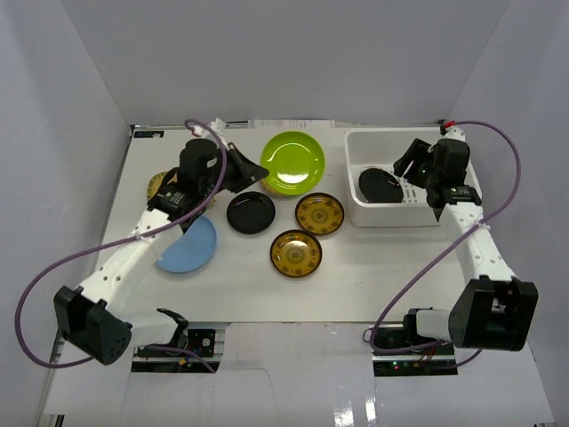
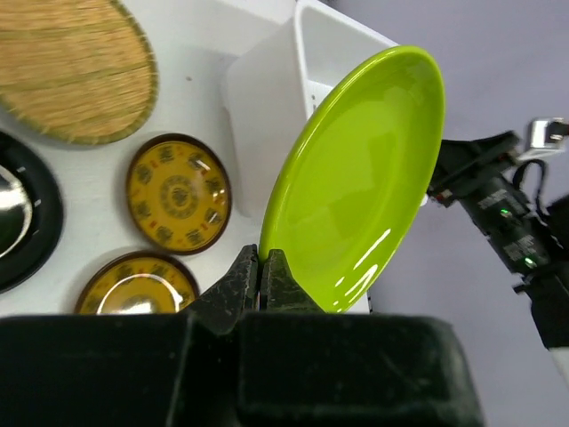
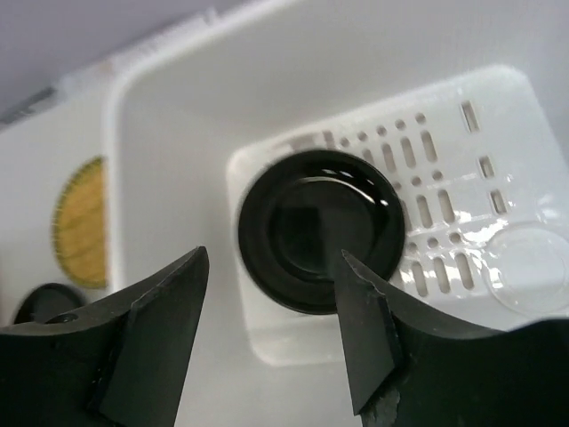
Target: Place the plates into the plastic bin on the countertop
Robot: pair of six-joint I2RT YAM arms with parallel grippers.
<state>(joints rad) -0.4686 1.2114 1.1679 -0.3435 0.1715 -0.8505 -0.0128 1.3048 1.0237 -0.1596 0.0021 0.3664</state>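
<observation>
Left claw (image 2: 260, 267) clamped on tilted lime green plate (image 2: 364, 178), rim only; bin (image 1: 396, 218) at three o'clock of it, top view. Right claw (image 3: 271, 329) apart above black plate (image 3: 316, 231) in bin. Risks: thin pinch slips, plate drops; arms clash at bin.

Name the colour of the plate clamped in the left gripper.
Lime green plate, clearest in the left wrist view.

The plastic bin (image 1: 352, 182) sits far right on the countertop (image 1: 373, 267), a black plate (image 1: 380, 185) inside it below the right gripper (image 1: 407, 162). The left gripper (image 1: 247, 169) meets the lime green plate (image 1: 298, 160), seemingly at its left rim. Nearer lie a second black plate (image 1: 251, 213), a far gold-patterned plate (image 1: 319, 213), a near gold-patterned plate (image 1: 296, 253) and, left, a light blue plate (image 1: 191, 245)
</observation>
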